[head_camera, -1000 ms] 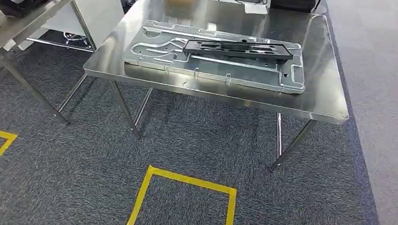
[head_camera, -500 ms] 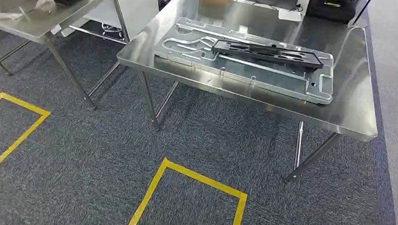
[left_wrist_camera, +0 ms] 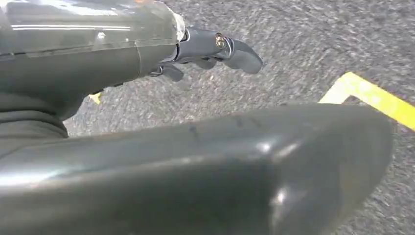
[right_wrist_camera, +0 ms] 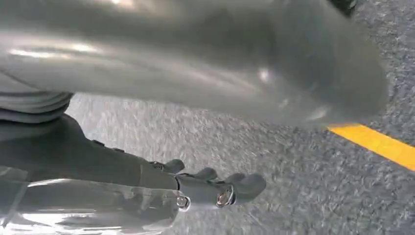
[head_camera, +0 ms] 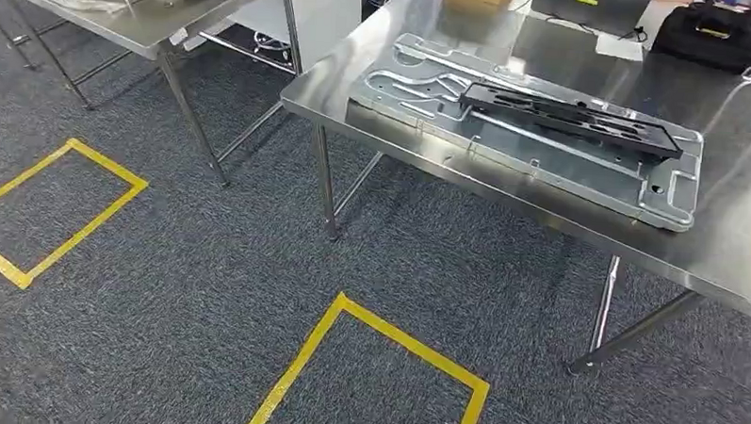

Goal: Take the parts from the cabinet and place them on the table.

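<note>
Black part [head_camera: 571,120] lies flat on the grey metal panel [head_camera: 506,141] atop the steel worktop [head_camera: 729,253], long axis parallel to the worktop's near edge. Left hand [left_wrist_camera: 215,49] and right hand [right_wrist_camera: 210,188] hang over carpet [head_camera: 181,281], fingers loosely apart, holding nothing

Speckled grey carpet [head_camera: 191,262] with yellow tape squares [head_camera: 376,363]; two steel tables [head_camera: 729,253], white cabinet [head_camera: 327,12] behind.
</note>
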